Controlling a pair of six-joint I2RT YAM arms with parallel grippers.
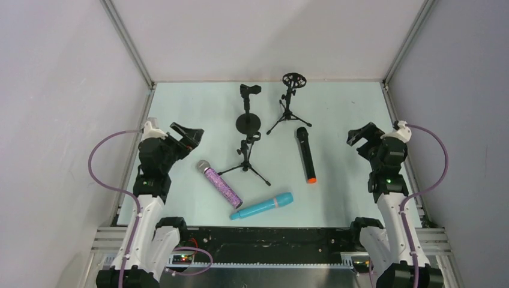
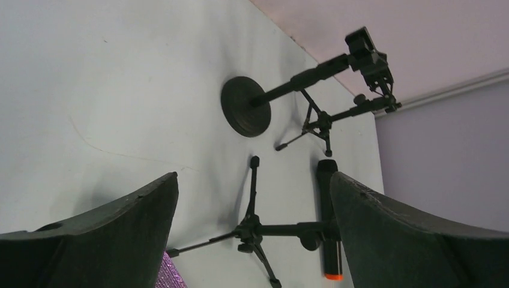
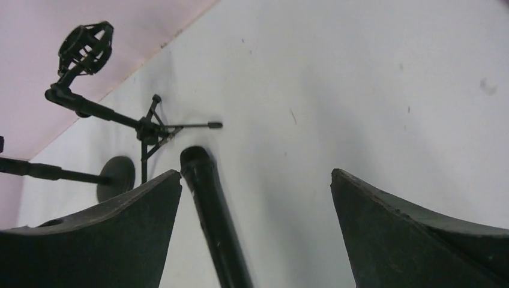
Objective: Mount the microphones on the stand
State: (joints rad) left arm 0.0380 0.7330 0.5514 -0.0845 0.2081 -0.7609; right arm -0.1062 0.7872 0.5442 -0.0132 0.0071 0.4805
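Observation:
Three microphones lie on the table: a purple glitter one (image 1: 221, 185), a turquoise one (image 1: 262, 206) and a black one with an orange end (image 1: 306, 154). Three black stands are behind them: a low tripod (image 1: 247, 159), a round-base stand (image 1: 248, 120) and a tripod with a cage mount (image 1: 290, 105). My left gripper (image 1: 186, 135) is open and empty, left of the purple microphone. My right gripper (image 1: 360, 137) is open and empty, right of the black microphone (image 3: 210, 210), which shows by its left finger. The left wrist view shows the low tripod (image 2: 252, 228) between the fingers.
Grey walls with metal corner posts (image 1: 129, 45) close the table on three sides. A black rail (image 1: 264, 237) runs along the near edge between the arm bases. Purple cables (image 1: 99, 162) loop off both arms.

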